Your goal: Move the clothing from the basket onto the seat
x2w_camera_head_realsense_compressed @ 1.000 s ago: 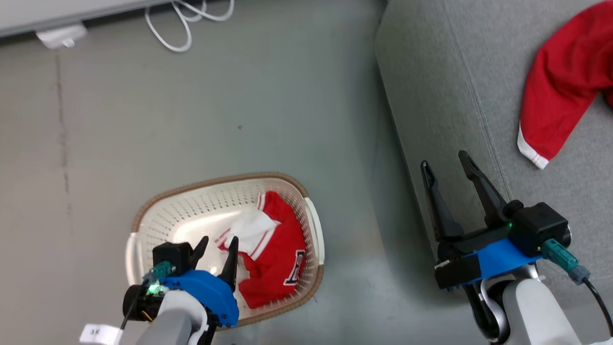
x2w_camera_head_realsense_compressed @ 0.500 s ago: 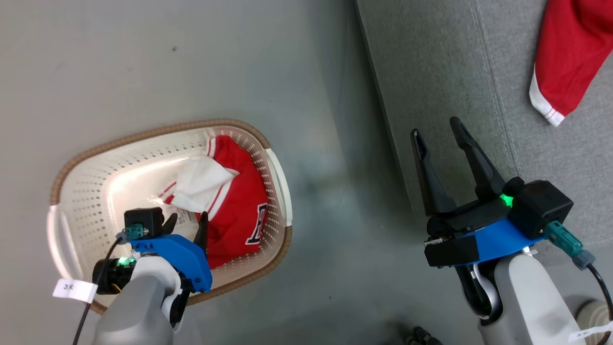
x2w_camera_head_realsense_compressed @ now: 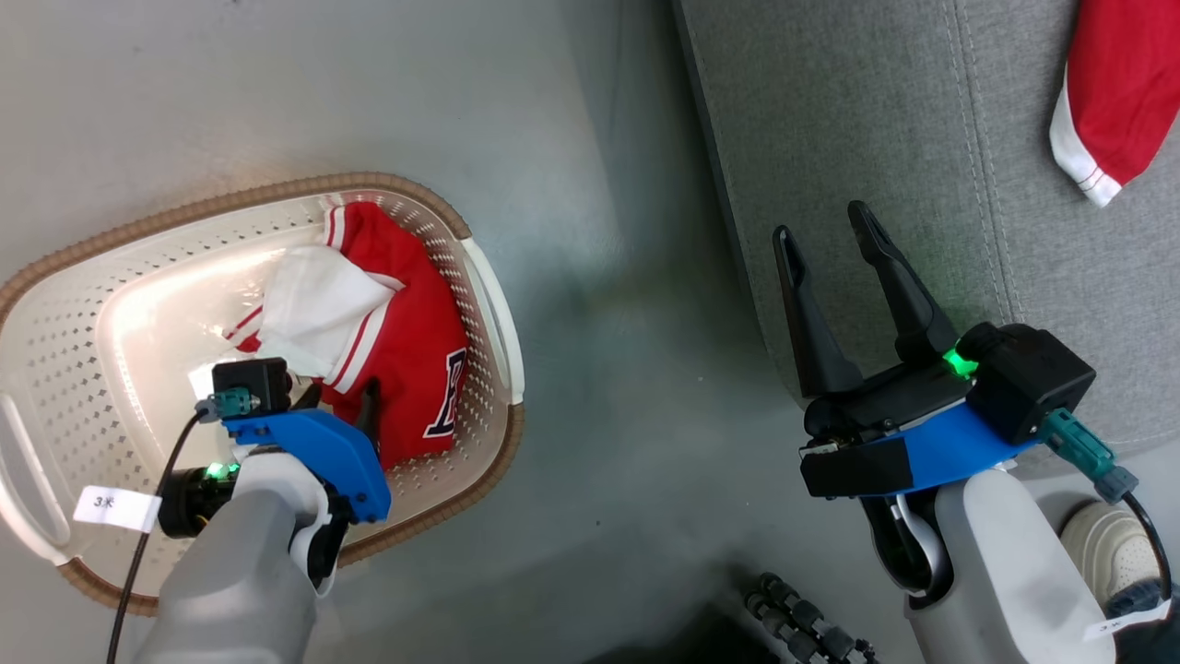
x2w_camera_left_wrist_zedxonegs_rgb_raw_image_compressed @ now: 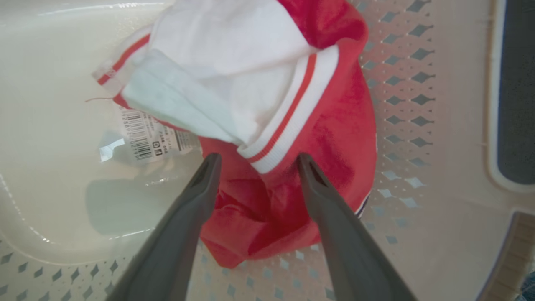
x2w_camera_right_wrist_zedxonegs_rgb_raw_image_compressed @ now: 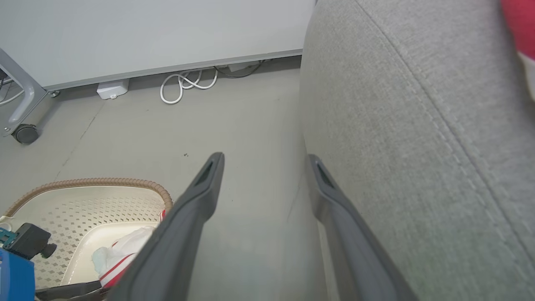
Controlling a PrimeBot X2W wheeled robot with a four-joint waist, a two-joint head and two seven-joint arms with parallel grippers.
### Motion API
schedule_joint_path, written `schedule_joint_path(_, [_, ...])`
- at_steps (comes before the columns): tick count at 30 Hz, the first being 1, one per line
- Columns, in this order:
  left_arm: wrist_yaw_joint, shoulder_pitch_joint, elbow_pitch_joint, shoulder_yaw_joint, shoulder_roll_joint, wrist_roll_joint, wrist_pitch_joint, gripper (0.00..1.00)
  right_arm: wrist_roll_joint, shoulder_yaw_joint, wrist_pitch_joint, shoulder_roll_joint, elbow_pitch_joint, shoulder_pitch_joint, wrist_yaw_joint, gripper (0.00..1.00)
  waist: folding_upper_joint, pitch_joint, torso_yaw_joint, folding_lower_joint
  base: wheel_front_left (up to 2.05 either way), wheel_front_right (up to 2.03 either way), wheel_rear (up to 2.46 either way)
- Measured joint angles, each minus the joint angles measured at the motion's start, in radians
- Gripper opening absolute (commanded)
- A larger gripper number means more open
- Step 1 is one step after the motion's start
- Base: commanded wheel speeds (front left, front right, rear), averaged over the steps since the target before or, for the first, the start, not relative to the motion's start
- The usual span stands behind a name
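Left gripper [x2w_camera_left_wrist_zedxonegs_rgb_raw_image_compressed: 258,159] gapes over the soft, limp shirt [x2w_camera_left_wrist_zedxonegs_rgb_raw_image_compressed: 334,138], best pinched at its bunched red fold; right gripper [x2w_camera_head_realsense_compressed: 821,223] open, empty.

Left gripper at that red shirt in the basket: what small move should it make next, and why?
Probably lower a little and close on the red shirt. The left gripper is open, its fingers either side of the bunched cloth in the basket, holding nothing yet.
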Motion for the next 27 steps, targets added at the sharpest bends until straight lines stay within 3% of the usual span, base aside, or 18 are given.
schedule_joint_path(19, [0.0,-0.099,-0.016,-0.026,0.031,-0.092,-0.036,1.0,0.02,0.025,-0.008,0.0,-0.031,-0.016,0.0,1.0,0.0,0.094,-0.04,-0.0001,0.0,0.0,0.0])
schedule_joint_path(21, [0.0,-0.1,-0.015,-0.036,0.033,-0.099,-0.036,0.88,0.02,0.026,-0.008,0.0,-0.032,-0.016,0.0,1.0,0.0,0.094,-0.041,-0.0001,0.0,0.0,0.0])
schedule_joint_path(22, [0.0,-0.102,-0.013,-0.041,0.035,-0.1,-0.038,0.75,0.021,0.026,-0.008,0.0,-0.032,-0.016,0.0,1.0,0.0,0.094,-0.041,-0.0001,0.0,0.0,0.0])
schedule_joint_path(23, [0.0,-0.103,-0.012,-0.047,0.037,-0.1,-0.039,0.49,0.022,0.026,-0.008,0.0,-0.032,-0.016,0.0,1.0,0.0,0.094,-0.042,-0.0001,0.0,0.0,0.0])
schedule_joint_path(24, [0.0,-0.105,-0.012,-0.053,0.039,-0.1,-0.042,0.36,0.025,0.026,-0.008,0.0,-0.032,-0.015,0.0,1.0,0.0,0.094,-0.042,-0.0001,0.0,0.0,0.0])
schedule_joint_path(25, [0.0,-0.107,-0.011,-0.059,0.04,-0.1,-0.045,0.0,0.027,0.026,-0.008,0.0,-0.033,-0.015,0.0,1.0,0.0,0.094,-0.043,0.0,0.0,0.0,0.0])
schedule_joint_path(27, [0.0,-0.109,-0.008,-0.068,0.042,-0.103,-0.048,0.0,0.027,0.026,-0.008,0.0,-0.034,-0.015,0.0,1.0,0.0,0.094,-0.043,-0.0001,0.0,0.0,0.0])
